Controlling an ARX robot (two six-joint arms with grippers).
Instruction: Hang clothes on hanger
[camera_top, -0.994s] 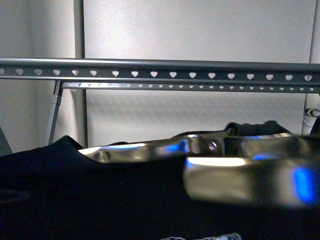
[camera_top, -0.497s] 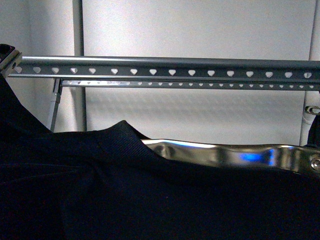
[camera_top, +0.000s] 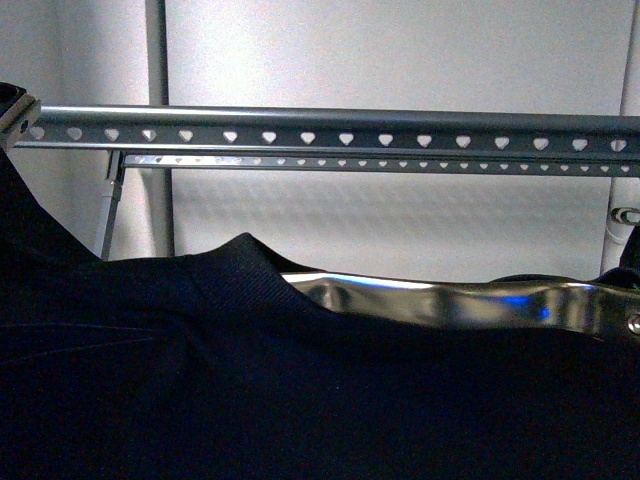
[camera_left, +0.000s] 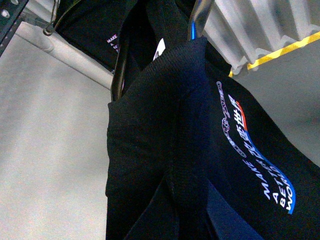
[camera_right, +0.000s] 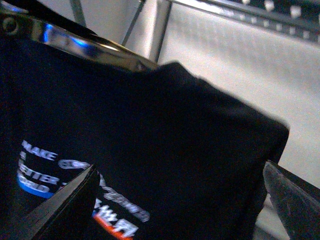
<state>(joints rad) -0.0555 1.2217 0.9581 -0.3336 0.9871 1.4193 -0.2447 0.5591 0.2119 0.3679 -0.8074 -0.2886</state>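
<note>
The black T-shirt (camera_top: 250, 380) fills the lower half of the front view, draped on a shiny metal hanger (camera_top: 450, 303), below the grey rack rail (camera_top: 340, 132) with its row of heart-shaped holes. In the left wrist view the shirt (camera_left: 165, 150) shows its white, blue and red print (camera_left: 255, 155); my left gripper (camera_left: 175, 220) is shut on its fabric, its fingers hidden in the folds. In the right wrist view my right gripper (camera_right: 180, 205) is open, its fingers (camera_right: 65, 205) standing either side of the shirt (camera_right: 165, 150) by the print (camera_right: 80, 200).
A second punched rail (camera_top: 380, 165) runs behind the first. An upright post (camera_top: 158, 50) and a crossed leg (camera_top: 108, 215) stand at the left, another post (camera_top: 620, 215) at the right. A second dark garment with small print (camera_left: 95, 30) hangs beyond in the left wrist view.
The shirt's collar and hanger have shifted to the right across the front view, and the big blurred metal piece in the foreground is gone. Dark fabric now rises at the left edge.
</note>
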